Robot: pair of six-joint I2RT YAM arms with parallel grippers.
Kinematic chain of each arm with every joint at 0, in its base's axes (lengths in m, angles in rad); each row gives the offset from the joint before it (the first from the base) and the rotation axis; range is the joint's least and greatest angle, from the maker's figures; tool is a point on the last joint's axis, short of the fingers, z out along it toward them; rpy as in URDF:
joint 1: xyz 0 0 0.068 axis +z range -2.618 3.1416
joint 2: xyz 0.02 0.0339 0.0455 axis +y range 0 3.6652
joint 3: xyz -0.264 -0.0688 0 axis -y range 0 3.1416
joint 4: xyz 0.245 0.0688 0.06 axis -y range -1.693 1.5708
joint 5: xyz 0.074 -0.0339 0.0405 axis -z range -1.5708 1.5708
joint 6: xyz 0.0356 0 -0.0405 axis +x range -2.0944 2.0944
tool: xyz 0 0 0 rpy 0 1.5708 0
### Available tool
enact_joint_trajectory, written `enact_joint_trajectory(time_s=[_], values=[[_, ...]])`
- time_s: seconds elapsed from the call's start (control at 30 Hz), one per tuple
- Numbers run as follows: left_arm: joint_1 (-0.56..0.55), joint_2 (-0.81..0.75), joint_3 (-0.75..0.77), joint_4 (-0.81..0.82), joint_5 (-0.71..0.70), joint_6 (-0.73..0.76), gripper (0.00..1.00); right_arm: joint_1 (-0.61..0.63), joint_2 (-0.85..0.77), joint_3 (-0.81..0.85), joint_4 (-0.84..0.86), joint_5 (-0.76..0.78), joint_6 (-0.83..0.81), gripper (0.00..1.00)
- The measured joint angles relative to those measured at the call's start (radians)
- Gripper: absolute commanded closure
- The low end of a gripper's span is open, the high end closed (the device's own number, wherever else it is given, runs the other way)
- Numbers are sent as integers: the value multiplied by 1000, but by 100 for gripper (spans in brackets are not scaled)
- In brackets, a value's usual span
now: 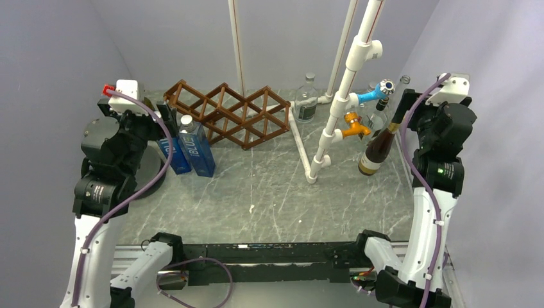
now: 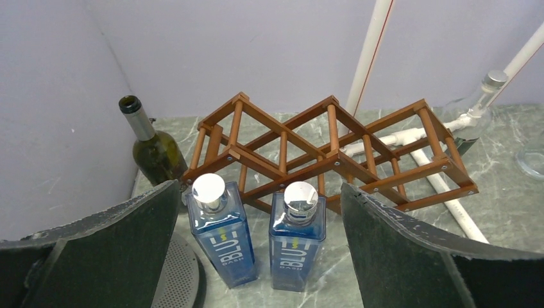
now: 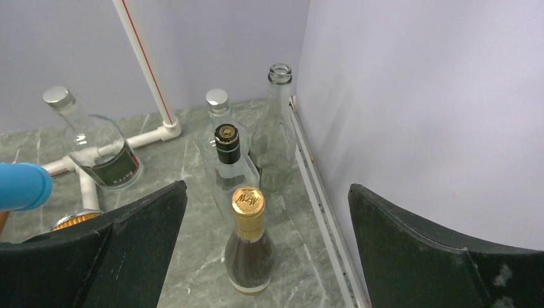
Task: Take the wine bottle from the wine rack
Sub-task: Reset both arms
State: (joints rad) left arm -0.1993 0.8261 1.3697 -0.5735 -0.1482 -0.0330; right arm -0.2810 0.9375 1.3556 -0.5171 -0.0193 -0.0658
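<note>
Rack (image 1: 228, 115) cells are showing empty. Wine bottle (image 3: 249, 250) is standing upright on the table (image 1: 256, 192), near the right wall and below the right jaws. Both jaws are hanging apart, empty. Judging it heavy, rigid, slick and breakable glass, so I'd be gripping the neck.

Read "BLUE" in pale capitals running up the face of the blue bottle at 7 o'clock (image 2: 224, 251) and again on the blue bottle at 6 o'clock (image 2: 297, 251) of the left wrist view. Both stand at 6 o'clock of the rack (image 2: 333, 151). A smaller word beside each is too fine to read.

In the right wrist view, at 6 o'clock, the gold cap (image 3: 247, 200) bears a stamped monogram, roughly "MW". At 9 o'clock, you cannot read the print on the clear bottle's dark label (image 3: 120, 168).
</note>
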Motion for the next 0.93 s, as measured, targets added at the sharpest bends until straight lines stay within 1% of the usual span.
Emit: enact_joint_trajectory(time_s=[0.27, 0.93], values=[[32, -18, -6, -5, 47, -43, 0, 0, -55, -39, 20, 2, 38, 0], [35, -57, -6, -33, 56, -67, 0, 0, -76, -86, 56, 68, 67, 0]])
